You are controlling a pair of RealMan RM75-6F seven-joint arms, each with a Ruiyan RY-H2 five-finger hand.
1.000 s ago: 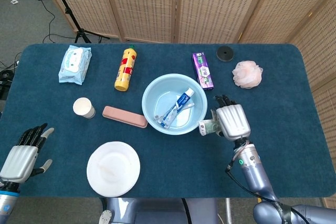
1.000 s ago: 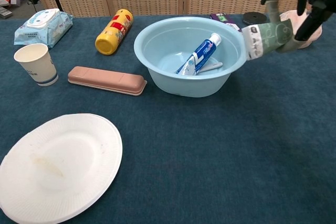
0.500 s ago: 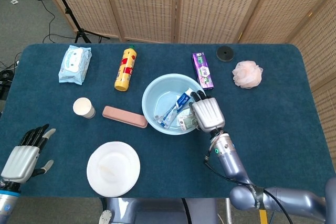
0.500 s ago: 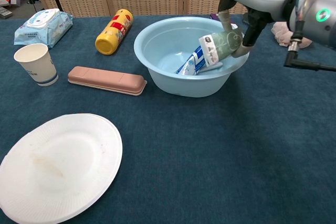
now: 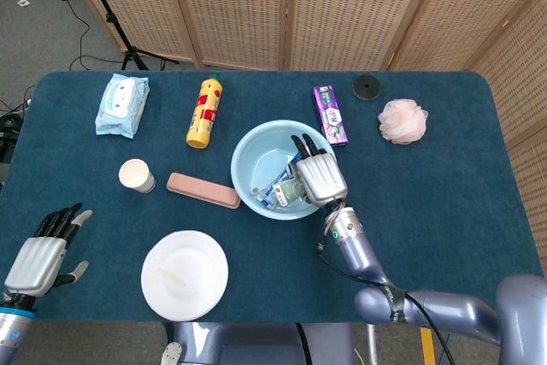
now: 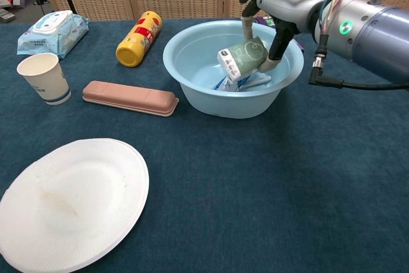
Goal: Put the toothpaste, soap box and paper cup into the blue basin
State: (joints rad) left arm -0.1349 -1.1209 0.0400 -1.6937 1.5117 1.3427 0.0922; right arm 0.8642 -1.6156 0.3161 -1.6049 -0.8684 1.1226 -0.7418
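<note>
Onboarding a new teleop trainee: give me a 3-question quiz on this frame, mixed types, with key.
1. True or false: the right hand holds a green box over the blue basin.
2. What lies in the basin already? A) toothpaste B) paper cup C) sponge
3. Which object sits between the paper cup and the basin?

Key: 1 true. 2 A, the toothpaste. 3 the pink case.

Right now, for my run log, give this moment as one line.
right robot hand: holds soap box inside blue basin | toothpaste: in basin | paper cup: on table | left robot hand: open, idle
</note>
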